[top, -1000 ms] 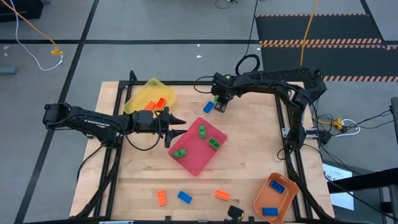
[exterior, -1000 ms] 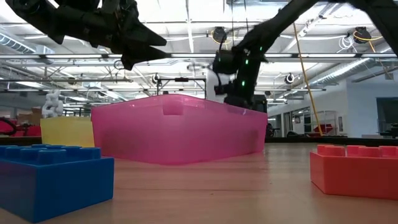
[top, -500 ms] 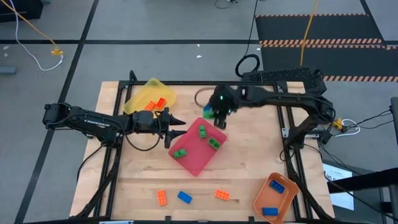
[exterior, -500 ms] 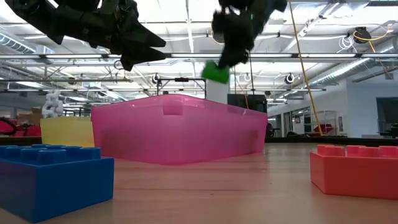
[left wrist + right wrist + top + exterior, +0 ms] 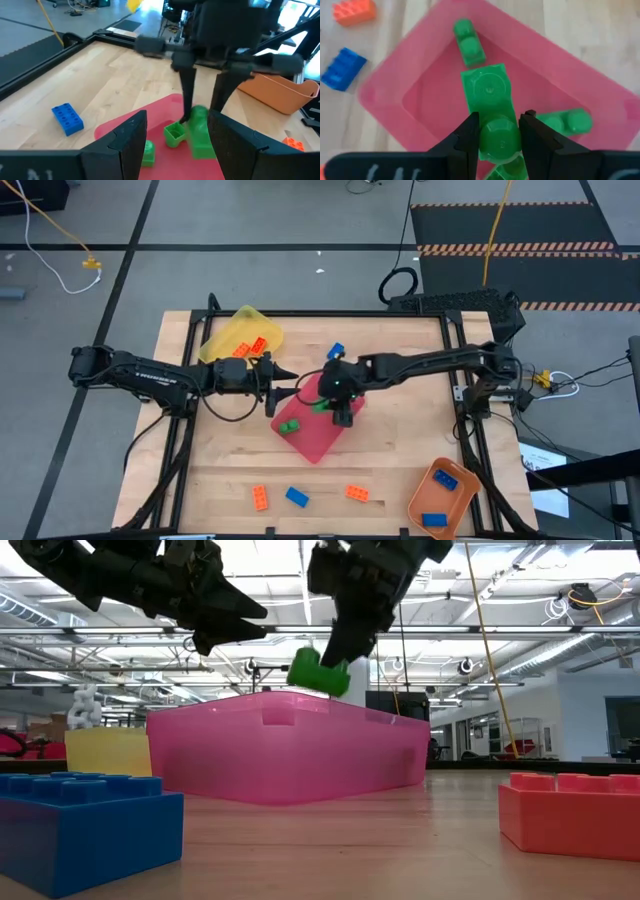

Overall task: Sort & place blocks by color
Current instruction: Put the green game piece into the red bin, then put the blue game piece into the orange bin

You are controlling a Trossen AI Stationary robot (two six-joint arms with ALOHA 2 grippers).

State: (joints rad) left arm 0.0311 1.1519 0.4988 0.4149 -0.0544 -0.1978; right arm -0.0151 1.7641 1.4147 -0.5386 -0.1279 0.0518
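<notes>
My right gripper (image 5: 338, 406) hangs over the pink tray (image 5: 310, 444), shut on a green block (image 5: 318, 673). Several other green blocks (image 5: 469, 42) lie on the tray's floor. My left gripper (image 5: 292, 387) hovers open at the tray's left rim, touching nothing; between its fingers, the left wrist view shows the carried green block (image 5: 199, 134). One blue block (image 5: 336, 352) lies on the table beyond the tray. Two orange blocks (image 5: 260, 498) and a blue one (image 5: 296, 497) lie near the table's near edge. My right gripper pinches one end of the green block (image 5: 499, 136) between its two fingers (image 5: 188, 95). The fingers come from above, pointing down. The block is lifted clear over the pink tray, tilted, and its free end (image 5: 487, 85) sticks out past the fingertips.
A yellow tray (image 5: 232, 332) holding orange blocks stands at the far left. An orange tray (image 5: 428, 498) holding blue blocks (image 5: 446, 477) sits at the near right corner. In the low view a blue block (image 5: 85, 825) and an orange block (image 5: 570, 818) lie close to the camera.
My right gripper has risen from the far side of the table with the green block in its fingers and carried it toward the near left, until it is over the pink tray. The block is lifted clear of the table. My left gripper has kept still.
</notes>
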